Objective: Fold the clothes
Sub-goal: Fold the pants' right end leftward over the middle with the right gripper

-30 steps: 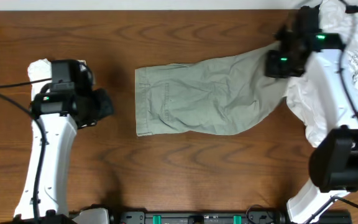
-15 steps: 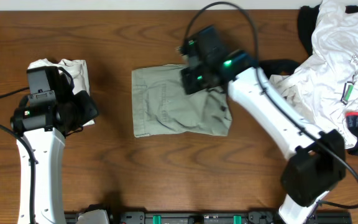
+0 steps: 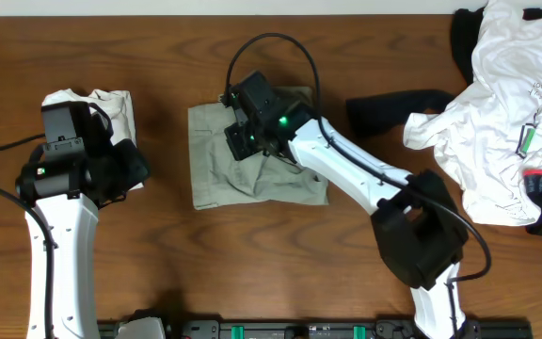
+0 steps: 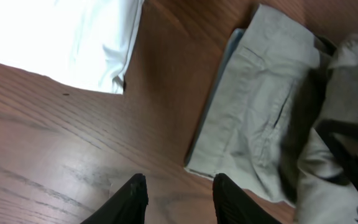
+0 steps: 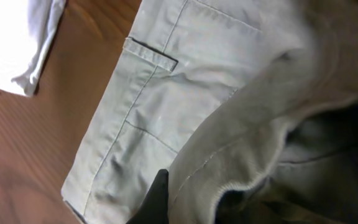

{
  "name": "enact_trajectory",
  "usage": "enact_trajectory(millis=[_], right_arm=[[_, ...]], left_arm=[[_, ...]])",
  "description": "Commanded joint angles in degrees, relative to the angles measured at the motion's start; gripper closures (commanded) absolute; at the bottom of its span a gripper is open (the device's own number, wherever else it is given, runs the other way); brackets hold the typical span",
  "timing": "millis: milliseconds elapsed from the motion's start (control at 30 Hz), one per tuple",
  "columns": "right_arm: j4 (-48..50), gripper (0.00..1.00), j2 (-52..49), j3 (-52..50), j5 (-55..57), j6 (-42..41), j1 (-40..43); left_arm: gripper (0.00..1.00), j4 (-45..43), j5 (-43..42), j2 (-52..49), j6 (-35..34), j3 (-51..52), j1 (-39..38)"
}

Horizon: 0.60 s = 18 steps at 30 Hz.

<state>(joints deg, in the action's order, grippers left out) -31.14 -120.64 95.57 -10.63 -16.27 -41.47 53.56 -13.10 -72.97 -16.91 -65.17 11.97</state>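
Right gripper (image 3: 241, 141) pinches trousers (image 3: 210, 179) leg fold; lay it edge to edge, smooth, before letting go. Left gripper (image 4: 176, 194) spread, empty.

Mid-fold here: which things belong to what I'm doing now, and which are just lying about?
In the job:
- khaki trousers, pinched by the right gripper

Lying about:
- white shirt pile and black garment, unfolded
- compact white garment beside the left arm
- left gripper, open and empty
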Motion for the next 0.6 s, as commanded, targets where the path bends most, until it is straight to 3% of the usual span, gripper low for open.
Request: enact_trajectory(millis=[0, 300, 333, 433, 567], right_arm=[[1.60, 0.99, -0.68, 0.85, -0.59, -1.07, -1.40], [9.16, 0.99, -0.59, 0.87, -15.02, 5.51, -3.10], [9.05, 0.96, -0.68, 0.87, -15.17, 6.19, -3.54], [7.10, 0.59, -1.09, 0.85, -15.15, 9.27, -5.03], [5.31, 0.63, -1.14, 0.85, -23.98, 14.91, -5.09]], left_arm=[[0.62, 0.17, 0.50, 0.20, -0.55, 0.44, 0.22], [0.62, 0.13, 0.50, 0.00, -0.55, 0.52, 0.22], [0.62, 0.11, 0.50, -0.02, -0.55, 0.61, 0.22], [0.62, -0.07, 0.52, -0.02, -0.55, 0.87, 0.22], [0.62, -0.07, 0.52, -0.02, -0.55, 0.92, 0.22]])
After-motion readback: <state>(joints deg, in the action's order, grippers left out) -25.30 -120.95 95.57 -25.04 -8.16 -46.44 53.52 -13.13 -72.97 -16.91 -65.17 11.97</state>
